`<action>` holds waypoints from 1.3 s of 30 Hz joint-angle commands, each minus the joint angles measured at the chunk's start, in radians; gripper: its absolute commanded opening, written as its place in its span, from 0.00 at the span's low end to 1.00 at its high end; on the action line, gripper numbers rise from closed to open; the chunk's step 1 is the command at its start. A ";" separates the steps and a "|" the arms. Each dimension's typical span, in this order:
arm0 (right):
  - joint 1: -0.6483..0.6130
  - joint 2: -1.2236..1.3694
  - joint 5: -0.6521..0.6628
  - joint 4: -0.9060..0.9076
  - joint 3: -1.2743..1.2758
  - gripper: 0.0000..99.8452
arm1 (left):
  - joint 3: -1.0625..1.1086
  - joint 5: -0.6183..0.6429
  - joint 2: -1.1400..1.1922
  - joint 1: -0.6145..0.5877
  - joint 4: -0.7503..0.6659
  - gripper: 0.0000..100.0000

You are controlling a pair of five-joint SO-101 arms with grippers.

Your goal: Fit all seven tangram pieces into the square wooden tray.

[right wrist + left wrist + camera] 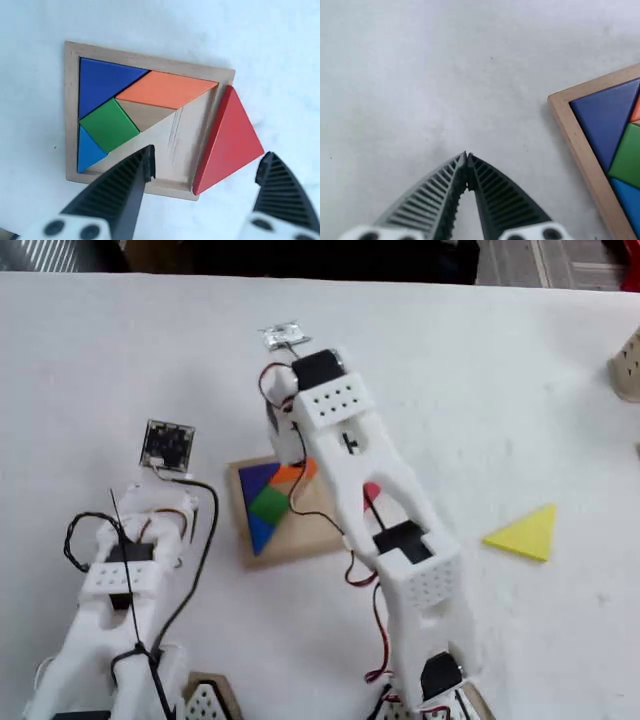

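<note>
The square wooden tray (150, 57) lies under my right arm (360, 460), which hides much of the tray (300, 545) in the high view. In it sit a dark blue triangle (102, 85), an orange parallelogram (165, 90), a green square (110, 125), a small blue triangle (87, 150) and a tan triangle (145, 112). A red triangle (227, 140) lies along the tray's side, overlapping its rim. My right gripper (207, 167) hangs open above it, one finger over the tray and one outside. A yellow triangle (525, 533) lies apart. My left gripper (467, 159) is shut and empty beside the tray's corner (560, 107).
A small silvery camera juts from the right arm's wrist. A beige pegged object (628, 365) stands at the table's edge. Bare white table spreads around the yellow triangle and on the left gripper's side of the tray.
</note>
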 commanded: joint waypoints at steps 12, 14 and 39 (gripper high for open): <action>0.259 -0.196 0.009 0.002 0.150 0.32 | -0.005 -0.009 -0.030 0.013 -0.021 0.02; 0.257 -0.179 0.014 -0.004 0.187 0.32 | -0.005 -0.009 -0.030 0.015 -0.021 0.02; 0.334 -0.007 0.077 -0.044 0.107 0.22 | -0.002 -0.009 -0.030 0.012 -0.021 0.02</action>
